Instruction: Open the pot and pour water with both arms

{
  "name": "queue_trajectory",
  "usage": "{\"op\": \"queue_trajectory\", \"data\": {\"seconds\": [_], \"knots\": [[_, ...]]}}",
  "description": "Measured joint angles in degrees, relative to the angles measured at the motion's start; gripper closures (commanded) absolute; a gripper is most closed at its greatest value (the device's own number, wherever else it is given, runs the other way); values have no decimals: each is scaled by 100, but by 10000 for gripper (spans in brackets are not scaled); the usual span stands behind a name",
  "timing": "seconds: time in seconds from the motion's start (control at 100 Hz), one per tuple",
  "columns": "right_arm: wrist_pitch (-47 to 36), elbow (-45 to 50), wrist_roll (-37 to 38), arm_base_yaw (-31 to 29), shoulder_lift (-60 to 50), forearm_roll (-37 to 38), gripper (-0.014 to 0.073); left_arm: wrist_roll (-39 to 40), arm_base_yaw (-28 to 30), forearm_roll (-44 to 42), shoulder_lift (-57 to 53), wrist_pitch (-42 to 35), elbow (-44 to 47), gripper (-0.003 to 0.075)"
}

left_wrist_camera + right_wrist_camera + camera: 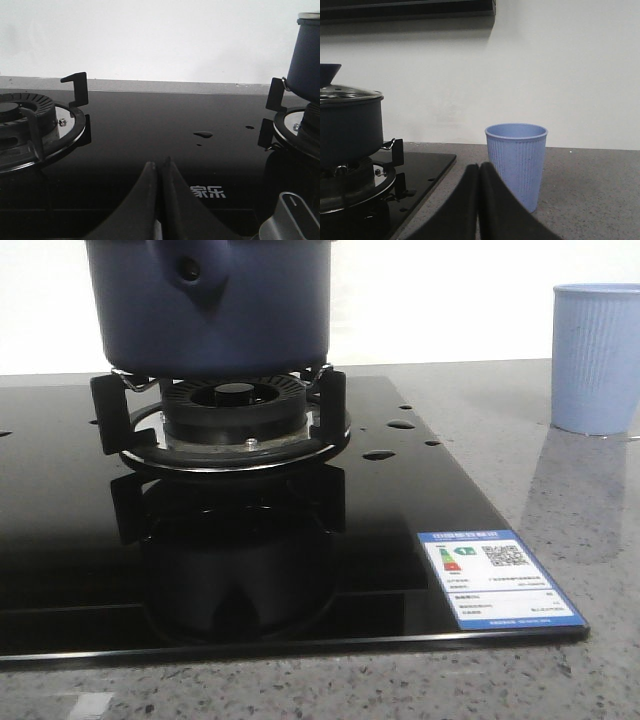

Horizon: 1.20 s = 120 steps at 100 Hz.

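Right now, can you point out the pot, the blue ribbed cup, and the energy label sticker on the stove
pot [270,315]: front view, on its dark blue side wall.
blue ribbed cup [516,162]: right wrist view, on its ribbed wall.
energy label sticker [497,580]: front view, on the sticker's middle.

White characters "家乐" printed on the black glass hob [150,130], blue energy label [500,579] with QR code stuck on the hob's front right corner, its print too small to read
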<state>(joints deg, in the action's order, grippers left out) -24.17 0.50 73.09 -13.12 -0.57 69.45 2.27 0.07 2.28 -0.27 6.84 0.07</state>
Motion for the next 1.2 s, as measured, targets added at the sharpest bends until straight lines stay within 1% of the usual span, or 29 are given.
{"op": "queue_trajectory", "data": {"seconds": [0.73,0.92,0.97,1.02,1.07,1.13,1.2], "knots": [[0,0,0,0,0,0,643,13,0,-4,0,0,0,741],[159,0,0,0,0,0,643,13,0,-4,0,0,0,741],[159,0,-29,0,0,-119,643,13,0,-4,0,0,0,741],[159,0,-224,0,0,-408,643,13,0,-4,0,0,0,741],[146,0,-656,0,0,-838,643,13,0,-4,0,0,0,741],[146,0,-1375,0,0,-1410,643,13,0,-4,0,0,0,741],[146,0,-2296,0,0,-2317,643,13,0,-4,0,0,0,741]]}}
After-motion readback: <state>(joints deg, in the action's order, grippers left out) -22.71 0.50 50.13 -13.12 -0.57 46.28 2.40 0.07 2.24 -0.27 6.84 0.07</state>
